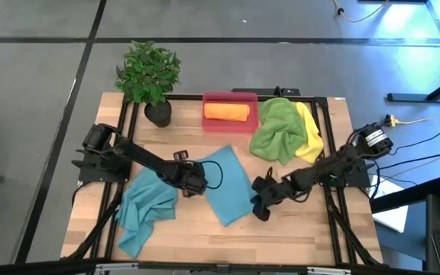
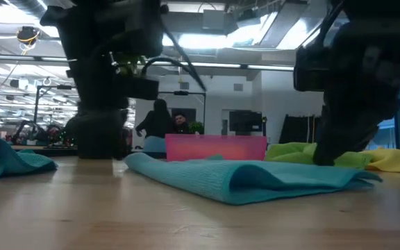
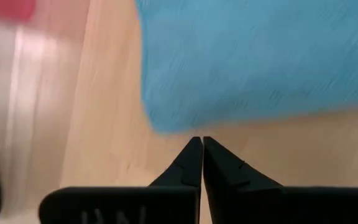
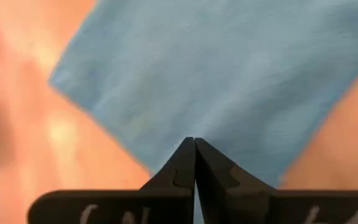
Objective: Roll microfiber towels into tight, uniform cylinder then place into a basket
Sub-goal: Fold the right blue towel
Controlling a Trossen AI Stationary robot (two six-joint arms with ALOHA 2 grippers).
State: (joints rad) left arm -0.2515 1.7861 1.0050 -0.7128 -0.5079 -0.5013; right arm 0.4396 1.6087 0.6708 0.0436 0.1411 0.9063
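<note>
The teal towel (image 1: 226, 185) lies spread near the middle of the tabletop (image 1: 281, 237), one edge slightly humped. It looks light, limp and a little grippy — best pinched at a corner or edge, since the middle would only bunch. The left tool (image 1: 199, 184) and right tool (image 1: 260, 211) flank it, both pinched closed and empty — neither holds cloth.

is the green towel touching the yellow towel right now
Touching. The high view shows the green towel heaped against and partly over the yellow towel, no table showing between them.
</note>
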